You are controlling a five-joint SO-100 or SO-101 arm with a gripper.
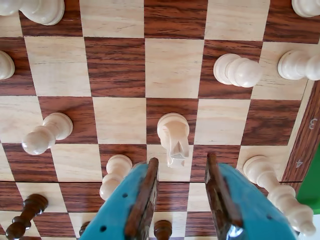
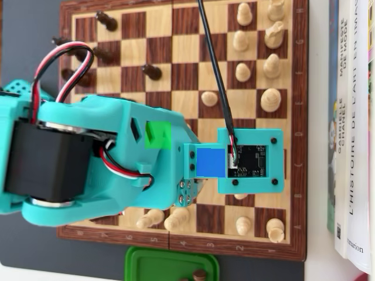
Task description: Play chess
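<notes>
Hovering above the chessboard (image 1: 120, 65), with the gripper (image 1: 182, 172) spread roughly one square wide and holding nothing. Visible in the wrist view just ahead of the fingertips and slightly toward the left jaw: a white knight (image 1: 173, 136), standing on a dark square at the edge of a light one. Not yet touching either pad. Flanked by a white pawn (image 1: 115, 175) close outside the left jaw and a taller white piece (image 1: 280, 192), possibly a bishop or queen, just outside the right jaw. Farther ahead and to the right, two more white pawns (image 1: 237, 70); off to the left, another white pawn (image 1: 47, 132); behind and to the left, dark pieces (image 1: 25, 216) near the frame's bottom edge.

Hidden in the overhead view beneath the turquoise arm (image 2: 105, 158) and its camera mount (image 2: 249, 161), so no check on the knight from there. Seen beyond the board's near edge: a green tray (image 2: 170, 260) holding a dark piece.

Likely light, rigid turned wood with a smooth, somewhat slippery finish, narrow and top-heavy, easily tipped by a glancing pad. Best taken low on the body, below the carved head, with pads on its flatter sides and centred first to avoid knocking the neighbouring pawn.
</notes>
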